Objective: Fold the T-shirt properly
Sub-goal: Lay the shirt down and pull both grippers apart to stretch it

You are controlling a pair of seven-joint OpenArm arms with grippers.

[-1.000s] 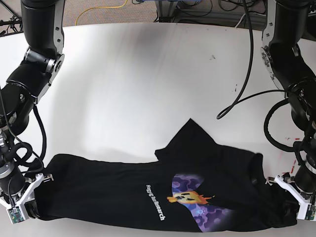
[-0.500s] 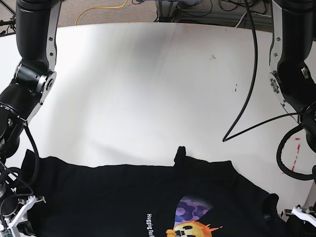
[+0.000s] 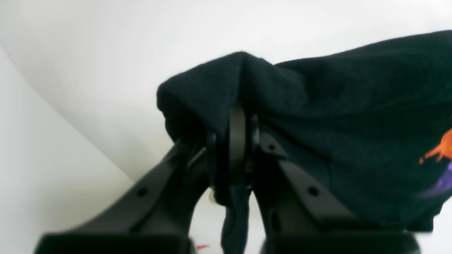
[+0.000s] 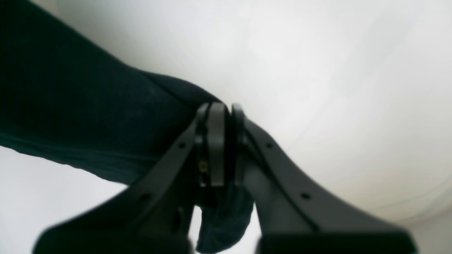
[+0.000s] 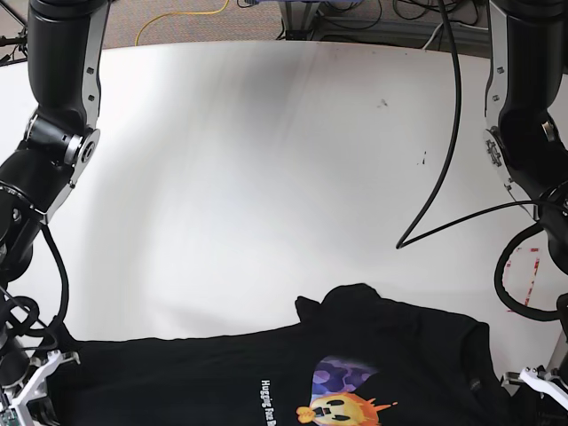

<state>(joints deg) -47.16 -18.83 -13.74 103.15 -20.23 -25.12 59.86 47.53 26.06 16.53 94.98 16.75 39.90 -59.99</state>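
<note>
**Both grippers clamped on the T-shirt above the desk**

Base view: the T-shirt [image 5: 293, 373] is held stretched in the air above the white desk [image 5: 266, 160], running almost the full width of the frame and cut off by the bottom border. Print side faces up: an orange-yellow figure on a purple-blue patch [image 5: 346, 399], with small white lettering [image 5: 266, 404] just beside it. A rumpled flap of black cloth rises at the middle of the far edge. The rest of the desk surface beyond the cloth is bare white, with a few small dark specks toward the far right. A black cable [image 5: 453, 124] hangs down over the desk on the right of this view.

Left wrist view: left gripper [image 3: 233, 141] has its jaws pressed together with a bunched fold of black cloth pinched between them. The cloth drapes over the fingertips and a strip hangs down below. An orange and purple sliver of the print shows at the right edge.

Right wrist view: right gripper [image 4: 220, 141] is likewise closed tight on a black edge of the shirt. The fabric stretches away to the left, and a small tail of cloth hangs under the jaws.

Both arms run down the sides of the base view, the grippers partly out of frame at the bottom corners.
</note>
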